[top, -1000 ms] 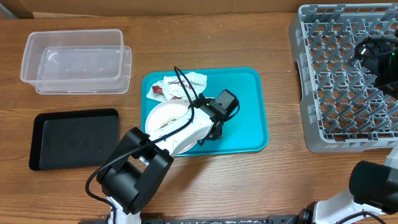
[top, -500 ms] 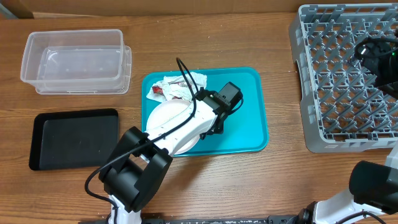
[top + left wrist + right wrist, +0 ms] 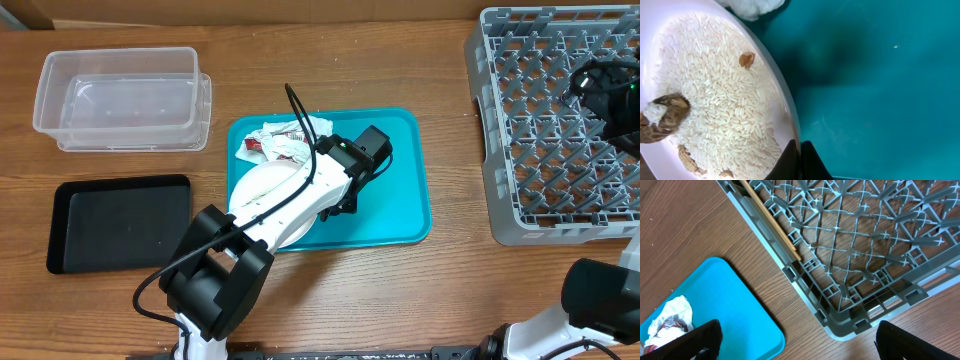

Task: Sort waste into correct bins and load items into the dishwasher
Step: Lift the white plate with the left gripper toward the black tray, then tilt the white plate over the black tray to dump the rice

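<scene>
A white plate point(image 3: 715, 100) heaped with rice-like grains point(image 3: 725, 120) and brown lumps point(image 3: 662, 117) lies at the left of the teal tray point(image 3: 400, 170). My left gripper point(image 3: 801, 159) is shut on the plate's right rim, one finger inside and one outside. Overhead, the left arm point(image 3: 300, 205) covers most of the plate point(image 3: 262, 185). A crumpled napkin and red-and-white wrapper point(image 3: 283, 140) lie behind the plate. My right gripper point(image 3: 805, 345) hangs open and holds nothing, over the grey dish rack point(image 3: 560, 130). Chopsticks point(image 3: 771, 224) lie in the rack.
The clear tub point(image 3: 120, 95) stands at the back left, with the shallow black tray point(image 3: 120, 222) in front of it. Bare wooden table point(image 3: 455, 180) lies between the teal tray and the rack.
My left gripper has closed on the plate's rim, and its wrist has shifted slightly back and to the right. The right arm has not moved.
</scene>
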### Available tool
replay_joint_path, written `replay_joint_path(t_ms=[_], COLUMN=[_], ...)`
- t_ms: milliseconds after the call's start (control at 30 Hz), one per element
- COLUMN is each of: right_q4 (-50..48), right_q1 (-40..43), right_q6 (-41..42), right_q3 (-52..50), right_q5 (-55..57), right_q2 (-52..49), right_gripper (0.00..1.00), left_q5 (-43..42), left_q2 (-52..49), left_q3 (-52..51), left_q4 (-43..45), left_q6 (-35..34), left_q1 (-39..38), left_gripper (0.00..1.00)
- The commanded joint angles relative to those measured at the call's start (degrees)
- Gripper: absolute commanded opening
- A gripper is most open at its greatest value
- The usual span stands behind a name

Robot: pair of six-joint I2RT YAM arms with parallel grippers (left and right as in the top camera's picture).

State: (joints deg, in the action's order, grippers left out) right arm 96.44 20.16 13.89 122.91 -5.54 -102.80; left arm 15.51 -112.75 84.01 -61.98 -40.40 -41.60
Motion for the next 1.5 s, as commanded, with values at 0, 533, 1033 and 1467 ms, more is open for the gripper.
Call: replay_joint_path(t_ms=[0, 533, 1033, 1467], right_q4=[-0.31, -0.33, -0.31, -0.31], right_q1=[-0.15, -0.15, -0.15, -0.15], right_q6=[0.31, 0.31, 0.31, 0.31], right_q3=[0.13, 0.13, 0.13, 0.13], right_q5=[0.37, 0.37, 0.37, 0.37], right_q2=[0.63, 0.63, 0.63, 0.63], right_gripper=[1.00, 1.00, 1.00, 1.00], left_q5=[3.45, 7.87, -2.03, -23.34], left_q2=[-0.70, 1.51, 7.21, 7.23], left_q3=[1.68, 13.35, 13.55, 13.55], left_q4=[-1.18, -15.85, -13.18, -11.89], left_q6=[-1.01, -4.48, 2.93, 13.70], left_q1=[-0.15, 5.79, 29.75, 45.35], left_gripper=[0.04, 0.04, 0.04, 0.04])
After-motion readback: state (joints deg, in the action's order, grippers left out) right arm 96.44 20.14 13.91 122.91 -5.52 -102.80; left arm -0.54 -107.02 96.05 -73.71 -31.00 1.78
